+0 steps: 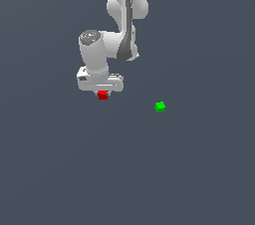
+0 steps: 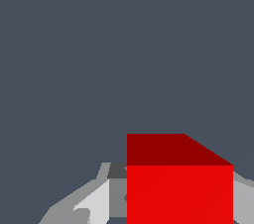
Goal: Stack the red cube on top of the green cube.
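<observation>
Claw (image 1: 102,92) of the white Franka arm (image 1: 122,25) points straight down over the flat, dark slate-grey worktop (image 1: 60,169), with the tiny bright-red plain cube (image 1: 103,95) sitting directly under its white body. In the exterior view only the cube's lower part shows beneath the claw housing, and the fingers themselves are too small to make out there. In the wrist view the red cube (image 2: 179,193) fills the space between pale grey finger parts (image 2: 92,203), one on each side of it and right against its faces, so the claw appears clamped on the red cube. Whether the cube rests on the worktop or hangs just above it cannot be told from either view.

The tiny bright-green plain cube (image 1: 160,106) lies alone on the worktop, well apart from the red one, at about four o'clock from it in the exterior view. Nothing touches it, and it does not appear in the wrist view. The arm's upper links rise from the claw toward twelve o'clock and leave the frame there.
</observation>
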Robot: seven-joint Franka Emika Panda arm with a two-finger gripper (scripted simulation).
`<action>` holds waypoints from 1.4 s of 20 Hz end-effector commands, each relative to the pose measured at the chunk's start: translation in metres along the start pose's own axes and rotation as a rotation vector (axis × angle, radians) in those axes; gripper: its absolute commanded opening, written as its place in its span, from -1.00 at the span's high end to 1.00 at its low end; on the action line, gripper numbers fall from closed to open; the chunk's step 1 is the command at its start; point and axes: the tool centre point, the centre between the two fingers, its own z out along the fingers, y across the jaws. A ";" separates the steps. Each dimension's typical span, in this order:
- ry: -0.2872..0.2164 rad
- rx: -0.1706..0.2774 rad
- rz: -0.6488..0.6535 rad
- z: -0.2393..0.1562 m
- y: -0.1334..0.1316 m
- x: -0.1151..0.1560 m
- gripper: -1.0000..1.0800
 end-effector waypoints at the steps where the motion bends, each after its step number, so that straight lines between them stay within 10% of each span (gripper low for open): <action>1: 0.000 0.000 -0.001 0.001 -0.004 0.000 1.00; 11: 0.001 0.000 -0.001 0.012 -0.063 -0.001 1.00; 28: 0.001 0.001 -0.001 0.048 -0.246 -0.001 1.00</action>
